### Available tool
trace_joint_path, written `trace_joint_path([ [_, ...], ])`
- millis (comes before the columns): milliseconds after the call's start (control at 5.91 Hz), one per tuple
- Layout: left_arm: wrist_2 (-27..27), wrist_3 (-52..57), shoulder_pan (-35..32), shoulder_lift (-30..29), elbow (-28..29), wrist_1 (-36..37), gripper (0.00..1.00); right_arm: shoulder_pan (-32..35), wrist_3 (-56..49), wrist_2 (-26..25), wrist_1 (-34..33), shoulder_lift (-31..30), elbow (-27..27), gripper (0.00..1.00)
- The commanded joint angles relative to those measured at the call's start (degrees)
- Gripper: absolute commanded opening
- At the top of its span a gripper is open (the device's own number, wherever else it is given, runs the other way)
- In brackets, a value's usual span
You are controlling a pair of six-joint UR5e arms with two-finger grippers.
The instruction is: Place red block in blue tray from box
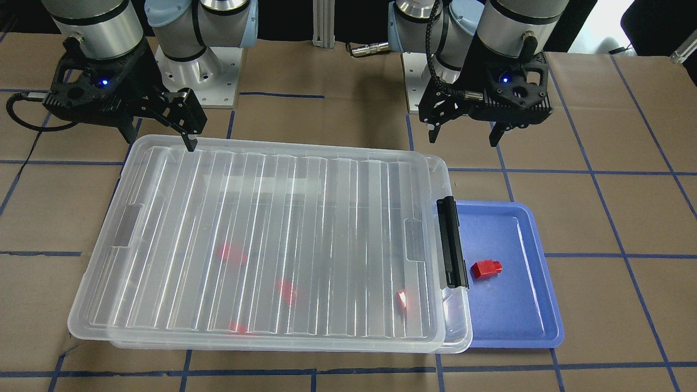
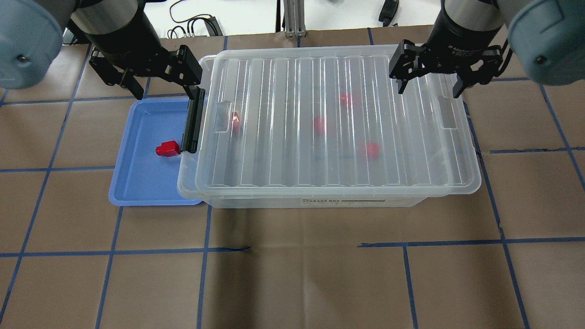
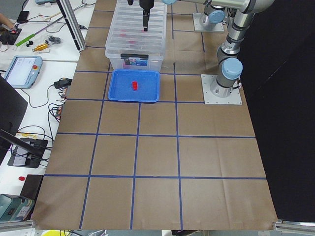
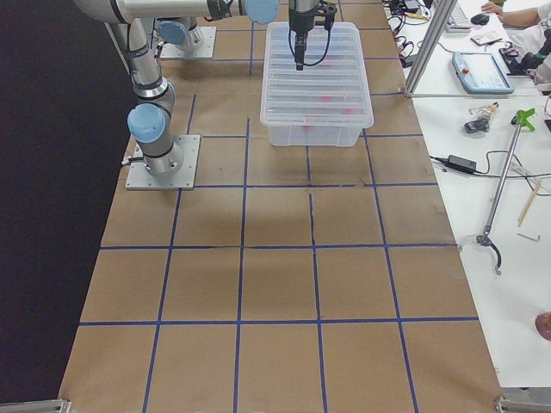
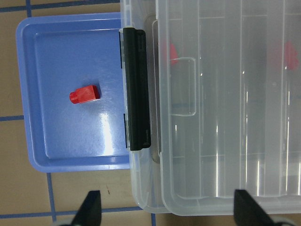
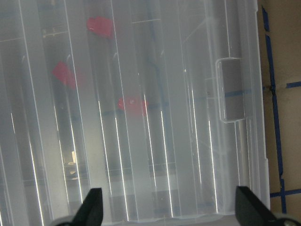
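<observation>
Your left gripper (image 2: 167,91) hangs wide open and empty, one finger on the blue tray's (image 2: 137,183) side and the other on the box's (image 2: 338,192) side. The red block (image 2: 168,148) lies in the tray below that gripper, close beside the black latch (image 2: 194,121). Your right gripper (image 2: 429,91) is spread just as wide and holds nothing. It hangs over the other end of the lid (image 2: 292,82), with blurred red pieces (image 2: 372,149) beneath the ribbed plastic.
</observation>
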Motion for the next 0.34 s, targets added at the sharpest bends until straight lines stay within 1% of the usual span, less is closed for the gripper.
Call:
trace_joint_path([
  [0, 0.42, 0.73, 0.25, 0.90, -1.04, 0.15, 0.98, -0.09, -0.04, -0.10, 0.00, 0.04, 0.10, 1.00],
  [169, 0.33, 0.72, 0.25, 0.91, -1.05, 0.15, 0.98, 0.00, -0.04, -0.01, 0.09, 0.04, 0.27, 1.00],
])
